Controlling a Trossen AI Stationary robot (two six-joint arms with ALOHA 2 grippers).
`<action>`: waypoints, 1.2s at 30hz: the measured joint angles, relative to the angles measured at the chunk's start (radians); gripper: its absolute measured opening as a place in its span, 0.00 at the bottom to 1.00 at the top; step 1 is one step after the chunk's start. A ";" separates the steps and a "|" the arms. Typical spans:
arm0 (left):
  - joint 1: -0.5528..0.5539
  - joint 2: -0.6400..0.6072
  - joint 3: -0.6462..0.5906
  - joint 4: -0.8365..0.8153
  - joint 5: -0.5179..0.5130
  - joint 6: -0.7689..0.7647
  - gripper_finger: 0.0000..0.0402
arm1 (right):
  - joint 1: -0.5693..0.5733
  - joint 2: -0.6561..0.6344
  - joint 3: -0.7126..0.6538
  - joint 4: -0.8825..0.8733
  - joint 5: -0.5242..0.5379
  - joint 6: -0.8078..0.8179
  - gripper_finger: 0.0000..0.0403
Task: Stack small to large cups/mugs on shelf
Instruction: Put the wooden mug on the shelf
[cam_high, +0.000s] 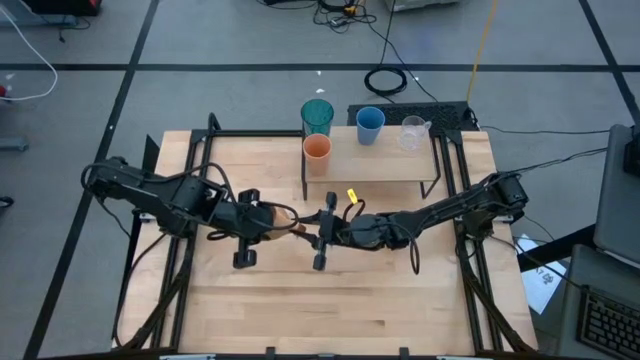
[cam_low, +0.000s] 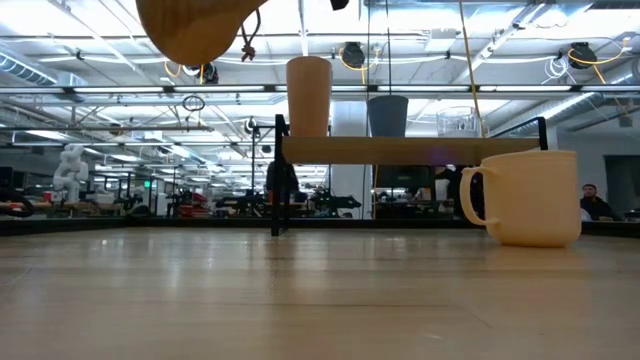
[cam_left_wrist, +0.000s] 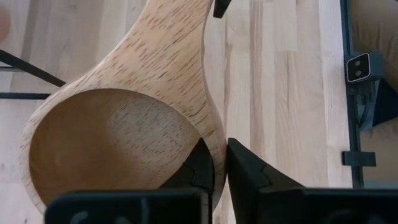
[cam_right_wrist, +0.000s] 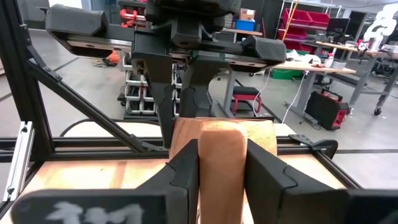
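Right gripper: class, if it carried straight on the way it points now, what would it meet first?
Right gripper points at the left gripper across the wooden mug; likely that first, depth uncertain.

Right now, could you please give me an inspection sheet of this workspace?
Surface: light wooden tabletop.
Job's things: teal tumbler, blue cup, clear handled cup and orange cup on the shelf; pale handled mug on the tabletop; wooden mug held aloft.
Clutter: nothing seen.
Grippers: left gripper pinches the wooden mug's rim; right gripper clamps its handle.
Cables: black coil on the floor behind.
Surroundings: workshop, a person far back.
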 joint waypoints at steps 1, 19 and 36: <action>0.000 0.000 0.000 0.000 -0.001 0.003 0.06 | 0.000 0.000 0.000 0.000 0.001 0.001 0.21; -0.011 0.000 0.000 0.061 -0.062 0.088 0.38 | 0.001 0.000 -0.002 -0.018 0.001 0.002 0.21; -0.034 -0.117 0.000 0.081 -0.282 0.058 0.50 | 0.040 -0.136 -0.002 -0.373 0.005 0.091 0.21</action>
